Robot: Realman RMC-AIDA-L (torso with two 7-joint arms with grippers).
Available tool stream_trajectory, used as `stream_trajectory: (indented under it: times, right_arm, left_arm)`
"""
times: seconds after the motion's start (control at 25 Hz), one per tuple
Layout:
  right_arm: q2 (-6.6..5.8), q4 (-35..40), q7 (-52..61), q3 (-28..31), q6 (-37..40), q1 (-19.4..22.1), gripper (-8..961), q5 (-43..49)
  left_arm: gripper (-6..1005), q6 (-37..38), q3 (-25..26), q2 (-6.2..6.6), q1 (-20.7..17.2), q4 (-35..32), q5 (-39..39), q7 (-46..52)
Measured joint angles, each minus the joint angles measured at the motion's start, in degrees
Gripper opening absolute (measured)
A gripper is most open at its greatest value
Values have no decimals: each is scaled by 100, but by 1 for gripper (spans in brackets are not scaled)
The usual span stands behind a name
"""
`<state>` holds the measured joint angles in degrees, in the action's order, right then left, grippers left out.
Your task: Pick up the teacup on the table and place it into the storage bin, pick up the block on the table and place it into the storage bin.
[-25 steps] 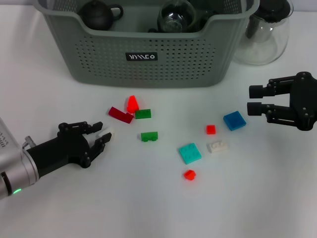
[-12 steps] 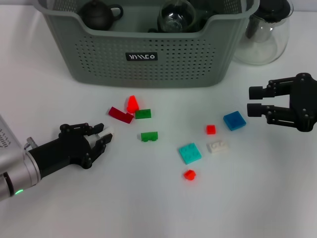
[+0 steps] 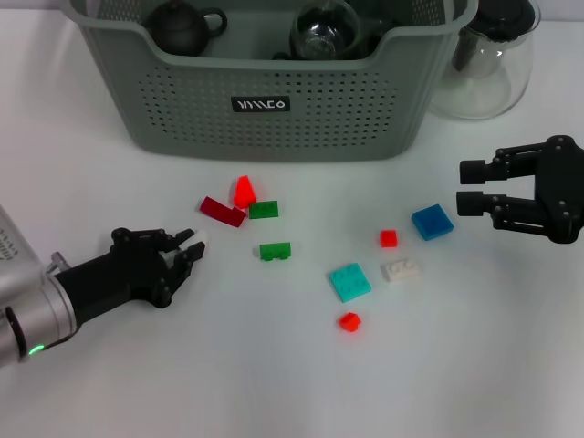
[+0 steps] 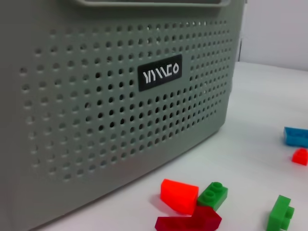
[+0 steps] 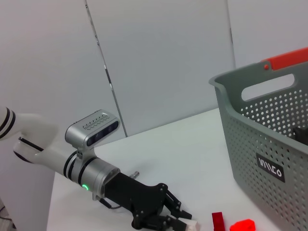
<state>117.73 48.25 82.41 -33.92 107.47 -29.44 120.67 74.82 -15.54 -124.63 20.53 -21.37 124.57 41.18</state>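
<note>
Risk is that the small white block [image 3: 195, 243], pinched in the closed jaws of the left gripper [image 3: 185, 248] low over the tabletop [image 3: 274, 383], slips before reaching the storage bin [image 3: 274, 100]; right gripper [image 3: 467, 185] hovers open near the blue block [image 3: 432, 222].

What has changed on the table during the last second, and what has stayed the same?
The left pincer closed on a small white block, staying in about the same place. The right pincer stayed open near the blue block. The loose blocks, the bin and the pitcher did not move.
</note>
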Motion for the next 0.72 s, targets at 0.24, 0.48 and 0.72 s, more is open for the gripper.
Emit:
stream_trajectory:
  times: [0.24, 0.48, 0.72]
  right_arm:
    - [-5, 0, 3, 0, 3, 0, 413, 0]
    - [-15, 0, 4, 0, 3, 0, 413, 0]
    - [-13, 0, 6, 0, 2, 0, 413, 0]
  left_arm:
    - [164, 482, -3, 34, -52, -298, 11, 497]
    - [155, 1509, 5, 93, -110, -973, 14, 1546]
    - [169, 3362, 431, 329, 130, -1457, -172, 2810]
